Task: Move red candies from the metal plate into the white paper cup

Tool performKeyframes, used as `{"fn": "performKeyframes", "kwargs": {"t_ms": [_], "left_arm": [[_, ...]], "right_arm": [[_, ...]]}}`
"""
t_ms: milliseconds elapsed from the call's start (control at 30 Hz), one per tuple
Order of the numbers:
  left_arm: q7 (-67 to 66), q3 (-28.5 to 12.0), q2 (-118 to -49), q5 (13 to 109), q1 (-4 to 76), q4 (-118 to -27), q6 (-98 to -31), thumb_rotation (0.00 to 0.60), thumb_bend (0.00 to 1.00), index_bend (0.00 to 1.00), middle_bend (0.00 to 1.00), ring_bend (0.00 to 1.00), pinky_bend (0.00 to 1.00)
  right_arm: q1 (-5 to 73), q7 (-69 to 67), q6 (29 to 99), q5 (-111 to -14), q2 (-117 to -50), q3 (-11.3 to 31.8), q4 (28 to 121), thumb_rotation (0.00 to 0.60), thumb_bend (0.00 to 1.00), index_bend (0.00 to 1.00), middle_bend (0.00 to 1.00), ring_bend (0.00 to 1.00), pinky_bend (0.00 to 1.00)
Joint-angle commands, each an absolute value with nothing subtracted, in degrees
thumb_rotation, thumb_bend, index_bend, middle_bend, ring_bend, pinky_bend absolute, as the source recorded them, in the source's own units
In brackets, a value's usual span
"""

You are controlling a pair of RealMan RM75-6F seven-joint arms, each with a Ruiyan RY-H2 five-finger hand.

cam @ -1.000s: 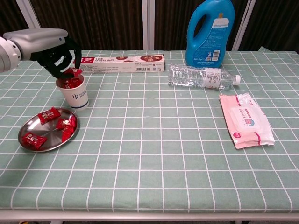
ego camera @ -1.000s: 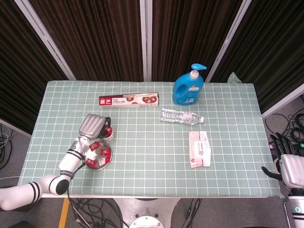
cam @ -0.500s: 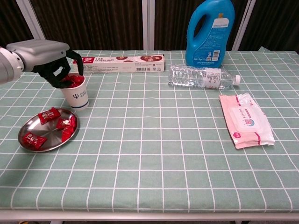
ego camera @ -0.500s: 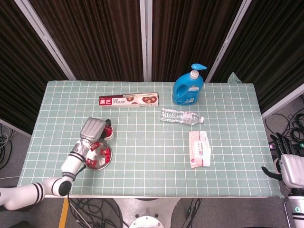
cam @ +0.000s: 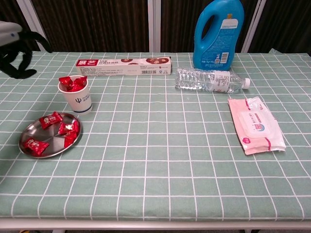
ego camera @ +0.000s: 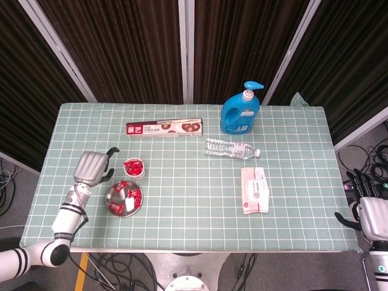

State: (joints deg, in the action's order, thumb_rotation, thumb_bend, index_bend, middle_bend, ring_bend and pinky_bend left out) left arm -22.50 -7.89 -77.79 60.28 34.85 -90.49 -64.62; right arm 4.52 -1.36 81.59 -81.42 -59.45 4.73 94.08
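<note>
Red candies [cam: 73, 83] already fill the top of the cup [cam: 78, 98], heaped to its rim, so part of the job looks done; a handful more [cam: 54, 130] lie in the plate [cam: 29, 132], which sits just near and left of the cup at the left side of the worktop [cam: 170, 160]. In the chest view about four wrapped pieces can be told apart in the plate, one far, two close together at its right, one at its near left edge. By my reckoning the task is somewhere past the middle, with those pieces left to carry over, though the cup has little room above its rim and further ones may sit loosely on the heap. The left hand [ego camera: 91, 168] is left of the cup and plate, clear of both, its fingers apart and somewhat curled, holding nothing that either view shows. The right hand [ego camera: 368, 212] is off the worktop's right edge, raised and idle; its fingers are too small and dark to say how they lie. A box, a bottle and a wipes pack farther right play no part.
</note>
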Motion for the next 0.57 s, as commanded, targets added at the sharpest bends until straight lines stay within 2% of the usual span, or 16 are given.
{"fn": "performKeyframes", "kwargs": {"t_ms": [33,100,200,333,567], "left_arm": [[-20.2,-6.7,-74.7,64.2,29.0,-91.2,-73.8,0.6,0.39,0.3,0.64,0.64,0.88],[-21.5,-5.4,-74.1,66.0,26.6,-89.8,-77.8,0.6,0.39,0.3,0.53,0.49,0.66],[-20.0,-3.6,-73.4,68.0,23.1,-88.9,-81.3,0.6,0.38,0.3,0.38,0.33,0.42],[-17.2,-1.6,-72.3,70.1,18.6,-88.6,-85.1,0.6,0.37,0.3,0.34,0.29,0.34],[-16.6,1.2,-70.0,71.6,12.2,-92.1,-89.5,0.6,0.37,0.3,0.34,0.29,0.3]], "right_arm": [[4.4,-1.7,82.1,-81.9,-59.5,4.8,93.6,0.6,0.07,0.0,0.02,0.0,0.35],[4.4,-2.1,82.6,-82.4,-59.8,4.9,93.1,0.6,0.07,0.0,0.02,0.0,0.31],[4.5,-2.7,83.0,-83.6,-60.1,4.7,92.5,0.6,0.07,0.0,0.01,0.0,0.23],[4.7,-4.9,84.2,-86.2,-60.3,4.4,91.6,0.6,0.08,0.0,0.01,0.0,0.17],[4.7,-5.4,85.4,-87.9,-61.1,4.1,90.8,0.6,0.07,0.0,0.01,0.0,0.16]]}}
